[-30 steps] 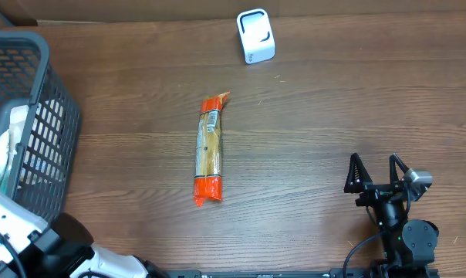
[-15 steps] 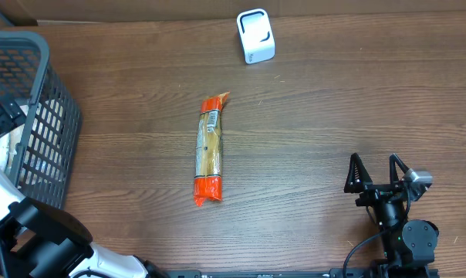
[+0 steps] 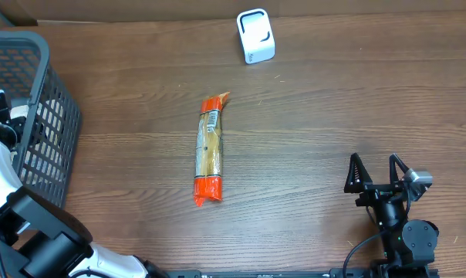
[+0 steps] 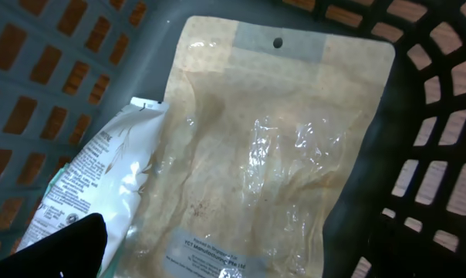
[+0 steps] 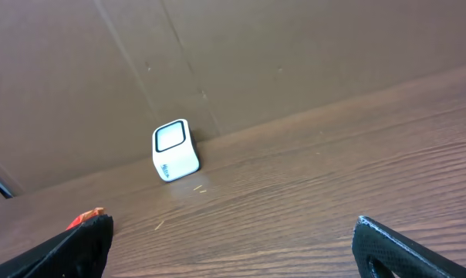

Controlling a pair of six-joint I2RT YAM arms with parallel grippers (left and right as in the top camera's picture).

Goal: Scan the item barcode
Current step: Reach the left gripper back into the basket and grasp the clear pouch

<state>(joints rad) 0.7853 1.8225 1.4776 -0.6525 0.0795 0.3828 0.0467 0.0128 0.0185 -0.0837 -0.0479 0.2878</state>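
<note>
In the basket (image 3: 59,116), left claw (image 3: 5,116) wide above a tan pouch (image 4: 271,154) — right claw (image 3: 374,164) wide, empty.

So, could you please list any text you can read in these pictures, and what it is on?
Nothing can be read for certain.
On the tan pouch: bottom label, blurred.
On the white pouch: small print, too small.
On the scanner: dark side mark, too small.
On the packet: white label, too small.
</note>
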